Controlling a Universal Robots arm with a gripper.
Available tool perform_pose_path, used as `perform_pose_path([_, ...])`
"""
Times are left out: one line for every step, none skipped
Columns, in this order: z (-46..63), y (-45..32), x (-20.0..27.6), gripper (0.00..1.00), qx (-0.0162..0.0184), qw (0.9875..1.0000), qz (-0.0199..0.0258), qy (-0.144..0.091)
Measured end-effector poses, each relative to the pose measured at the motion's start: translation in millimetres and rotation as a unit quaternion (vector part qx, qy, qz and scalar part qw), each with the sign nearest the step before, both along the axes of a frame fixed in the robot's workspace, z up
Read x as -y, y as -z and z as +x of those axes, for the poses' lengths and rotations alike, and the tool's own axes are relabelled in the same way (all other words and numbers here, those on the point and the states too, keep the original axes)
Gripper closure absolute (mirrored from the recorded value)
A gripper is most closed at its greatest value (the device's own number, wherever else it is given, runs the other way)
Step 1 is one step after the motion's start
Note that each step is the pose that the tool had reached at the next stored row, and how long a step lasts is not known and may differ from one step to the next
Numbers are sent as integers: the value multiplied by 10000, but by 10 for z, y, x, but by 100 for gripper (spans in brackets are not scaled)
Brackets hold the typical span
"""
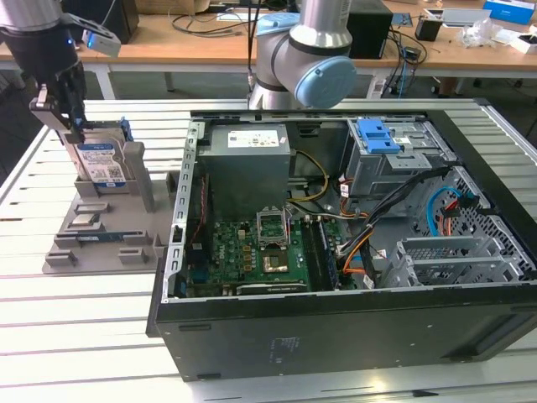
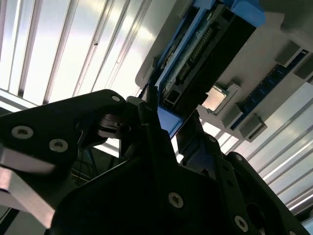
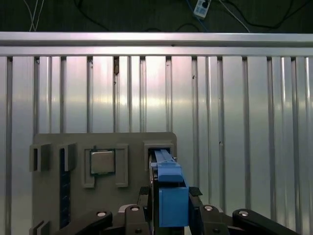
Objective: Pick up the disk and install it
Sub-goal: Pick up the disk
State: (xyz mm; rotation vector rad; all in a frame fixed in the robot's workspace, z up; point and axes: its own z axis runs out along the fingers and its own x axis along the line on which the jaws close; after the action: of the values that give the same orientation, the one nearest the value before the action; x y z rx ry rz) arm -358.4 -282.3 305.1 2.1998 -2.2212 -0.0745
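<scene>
The disk (image 1: 101,164), a silver drive with a white-and-blue label in a blue bracket, stands on edge in a slot of the grey holder (image 1: 109,239) at the exterior view's left. My gripper (image 1: 74,128) comes down on its upper edge. In the first wrist view the black fingers (image 3: 194,193) press both sides of the disk's blue bracket (image 3: 168,188), so my gripper (image 3: 169,196) is shut on it. The second wrist view shows the disk's connector edge (image 2: 205,54) running away from my gripper (image 2: 168,125).
An open computer case (image 1: 336,323) lies at the exterior view's right, with a drive bay and blue latch (image 1: 377,138), grey power supply (image 1: 247,147) and green motherboard (image 1: 260,252). The holder also carries a processor chip (image 3: 102,161) and a blue memory stick (image 3: 64,191). The arm's base (image 1: 302,50) stands behind the case.
</scene>
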Motion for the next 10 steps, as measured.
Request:
perform_pose_path([0, 29, 0, 58, -1, 10000, 0, -1])
perform_pose_path([0, 48, 0, 58, 0, 10000, 0, -1])
perform_pose_path([0, 68, 0, 58, 0, 10000, 0, -2])
perform_pose_path([0, 89, 0, 58, 0, 10000, 0, -2])
perform_pose_path([0, 106, 0, 58, 0, 10000, 0, -3])
perform_pose_path([0, 129, 0, 58, -1, 10000, 0, -4])
perform_pose_path([0, 139, 0, 58, -1, 10000, 0, -4])
perform_pose_path([0, 145, 0, 58, -1, 10000, 0, -4])
perform_pose_path([1, 149, 0, 58, -1, 10000, 0, -4])
perform_pose_path([1, 154, 0, 58, 0, 10000, 0, -4])
